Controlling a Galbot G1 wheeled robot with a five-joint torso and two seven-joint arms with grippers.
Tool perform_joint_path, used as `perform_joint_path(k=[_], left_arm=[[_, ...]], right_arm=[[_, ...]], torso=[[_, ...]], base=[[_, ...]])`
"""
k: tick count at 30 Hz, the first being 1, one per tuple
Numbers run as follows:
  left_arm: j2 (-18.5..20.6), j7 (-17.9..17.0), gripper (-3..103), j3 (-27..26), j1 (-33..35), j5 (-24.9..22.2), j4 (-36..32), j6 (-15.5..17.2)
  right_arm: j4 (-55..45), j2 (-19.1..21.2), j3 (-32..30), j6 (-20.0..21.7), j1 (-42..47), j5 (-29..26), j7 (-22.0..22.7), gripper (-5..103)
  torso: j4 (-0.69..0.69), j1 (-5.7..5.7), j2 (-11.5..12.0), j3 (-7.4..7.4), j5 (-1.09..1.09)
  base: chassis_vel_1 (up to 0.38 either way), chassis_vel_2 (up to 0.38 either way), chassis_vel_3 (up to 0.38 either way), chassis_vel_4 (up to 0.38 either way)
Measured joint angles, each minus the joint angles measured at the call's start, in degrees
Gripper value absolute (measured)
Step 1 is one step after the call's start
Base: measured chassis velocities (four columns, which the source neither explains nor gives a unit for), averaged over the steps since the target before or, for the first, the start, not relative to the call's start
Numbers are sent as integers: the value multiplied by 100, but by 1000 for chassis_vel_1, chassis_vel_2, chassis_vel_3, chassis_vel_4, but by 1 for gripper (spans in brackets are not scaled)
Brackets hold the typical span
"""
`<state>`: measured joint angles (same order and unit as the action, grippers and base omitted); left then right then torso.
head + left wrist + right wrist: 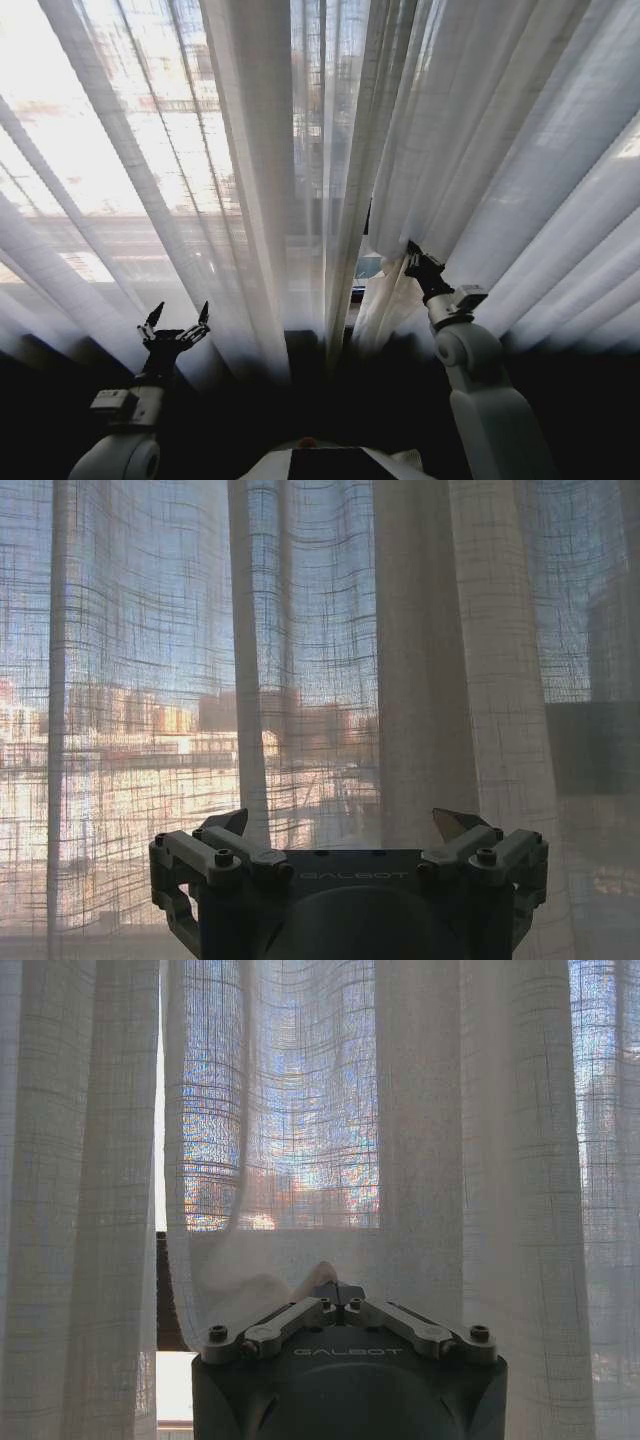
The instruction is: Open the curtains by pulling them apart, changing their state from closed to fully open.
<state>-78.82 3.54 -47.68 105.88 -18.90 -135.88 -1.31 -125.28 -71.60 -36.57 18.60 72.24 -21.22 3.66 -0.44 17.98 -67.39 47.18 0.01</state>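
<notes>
We see sheer pleated curtains [300, 150]; our right gripper [413, 252] pinches their edge, left gripper [178, 318] spread before them.

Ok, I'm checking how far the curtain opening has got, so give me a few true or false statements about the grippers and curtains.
1. The right gripper is shut on the right curtain's edge. True.
2. The left gripper holds the left curtain. False: its fingers are spread open, gripping nothing.
3. A narrow gap shows between the curtains beside the right gripper. True.
4. The curtains are fully open. False: both still cover most of the window.
</notes>
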Motion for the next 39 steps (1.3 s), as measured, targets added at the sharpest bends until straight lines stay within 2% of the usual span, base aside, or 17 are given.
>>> perform_joint_path(k=[13,19,39], left_arm=[[-10,11,100,42,24,23,6,-42],[-14,118,100,47,-1,36,40,-43],[1,143,100,73,-56,43,195,-48]], right_arm=[[-43,-69,-1,6,46,-1,5,0],[30,-87,-3,-11,24,-3,5,0],[122,-83,-1,-36,-12,0,-8,0]], torso=[[0,1,0,0,-1],[1,1,0,0,-1],[-1,2,1,1,2]], base=[[-34,-37,31,26],[-153,-162,185,141],[-308,-306,303,308]])
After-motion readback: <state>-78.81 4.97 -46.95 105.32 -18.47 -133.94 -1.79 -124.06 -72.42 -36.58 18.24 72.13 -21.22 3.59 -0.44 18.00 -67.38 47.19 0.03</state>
